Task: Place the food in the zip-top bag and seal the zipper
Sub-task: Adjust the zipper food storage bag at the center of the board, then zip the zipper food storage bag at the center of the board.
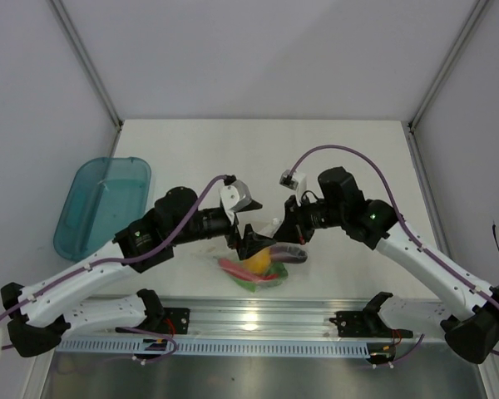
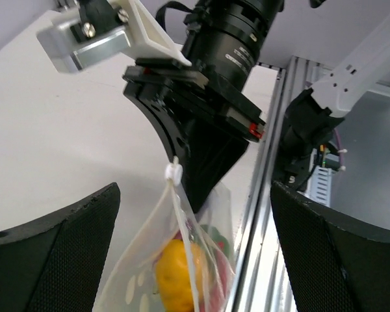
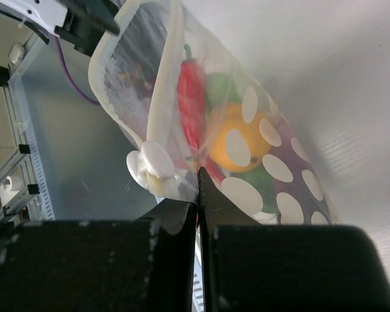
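The zip-top bag lies tilted at the table's near edge, clear with white dots. Inside it show the yellow pepper, the red chili, green pieces and the purple eggplant. My right gripper is shut on the bag's corner, right beside the white slider of the zipper. My left gripper is open, its fingers wide apart on either side of the bag's mouth edge without touching it. In the top view both grippers, left and right, meet over the bag.
A teal translucent tray stands at the left of the table. An aluminium rail with the arm bases runs along the near edge, just below the bag. White walls enclose the table on three sides.
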`<state>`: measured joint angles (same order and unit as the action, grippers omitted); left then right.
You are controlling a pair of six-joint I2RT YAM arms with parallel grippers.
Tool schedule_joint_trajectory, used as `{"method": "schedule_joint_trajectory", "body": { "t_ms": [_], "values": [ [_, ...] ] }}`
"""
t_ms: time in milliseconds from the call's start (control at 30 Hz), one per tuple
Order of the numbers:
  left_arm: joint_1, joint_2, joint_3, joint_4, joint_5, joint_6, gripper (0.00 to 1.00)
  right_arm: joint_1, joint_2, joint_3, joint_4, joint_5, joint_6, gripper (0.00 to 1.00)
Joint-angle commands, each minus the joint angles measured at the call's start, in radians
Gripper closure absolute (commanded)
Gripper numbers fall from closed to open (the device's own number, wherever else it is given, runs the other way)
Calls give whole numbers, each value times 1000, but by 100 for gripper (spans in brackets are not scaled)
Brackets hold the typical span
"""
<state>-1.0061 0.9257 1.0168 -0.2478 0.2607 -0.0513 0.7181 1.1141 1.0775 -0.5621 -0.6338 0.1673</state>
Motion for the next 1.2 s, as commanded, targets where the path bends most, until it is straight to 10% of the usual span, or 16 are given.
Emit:
{"method": "schedule_joint_trajectory", "body": {
  "t_ms": [0, 167, 300, 1033, 1167],
  "values": [
    [-3, 31, 63, 36, -38, 106, 2, 24, -16, 45, -45, 46, -22, 100],
    [20, 68, 89, 16, 64, 209, 12, 50, -23, 62, -65, 28, -35, 100],
    [102, 91, 100, 4, 268, 192, 38, 55, -45, 65, -74, 28, -37, 100],
    [127, 188, 97, 47, 425, 122, 51, 84, -79, 55, -67, 19, -37, 100],
    [135, 206, 118, 16, 451, 131, 66, 89, -83, 58, -65, 36, -35, 100]
  ]
}}
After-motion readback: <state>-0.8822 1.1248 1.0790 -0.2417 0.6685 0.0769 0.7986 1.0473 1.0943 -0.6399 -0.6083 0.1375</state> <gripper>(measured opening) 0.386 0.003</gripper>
